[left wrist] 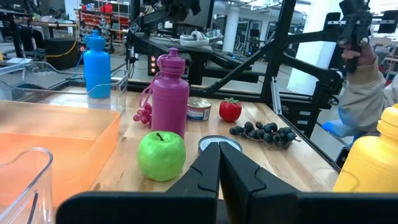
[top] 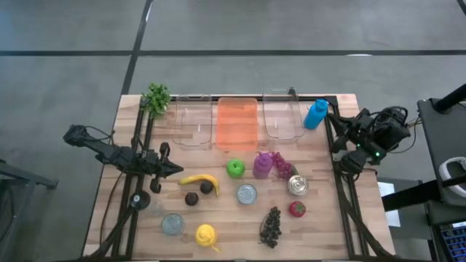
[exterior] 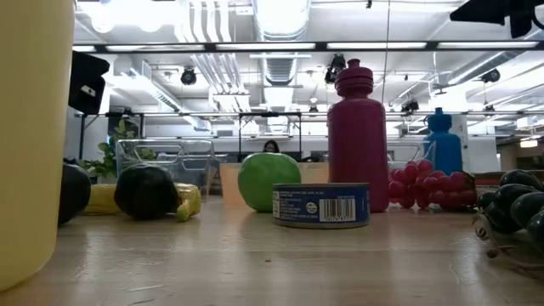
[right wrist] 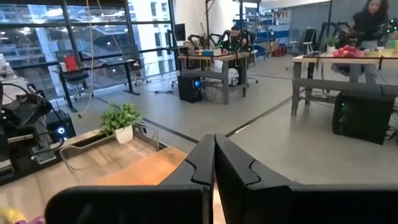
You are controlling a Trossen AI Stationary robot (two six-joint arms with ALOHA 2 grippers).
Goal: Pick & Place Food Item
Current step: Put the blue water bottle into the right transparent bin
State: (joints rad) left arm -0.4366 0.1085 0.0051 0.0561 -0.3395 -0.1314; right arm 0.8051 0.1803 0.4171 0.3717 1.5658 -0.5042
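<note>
Here the left claw (top: 175, 169) hangs with its fingers pressed together on nothing, well above the left side of the desk (top: 320, 233). Just beyond its tip lies the banana (top: 200, 179), with two dark round fruits (top: 191, 198) close beside it. Farther out past the banana sits the green apple (top: 235, 168), and behind that the magenta bottle (top: 262, 165) with red grapes (top: 281, 167) touching its side. A tin can (top: 247, 193) stands near the apple, with black grapes (top: 271, 225) and a strawberry (top: 296, 209) well beyond. The orange tray (top: 237, 122) lies away from the claw at the back, between two clear bins (top: 194, 120). The left arm stretches nearly level. The right claw (top: 339, 138), also closed and empty, waits tucked up off the desk's right edge near the blue bottle (top: 315, 114).
</note>
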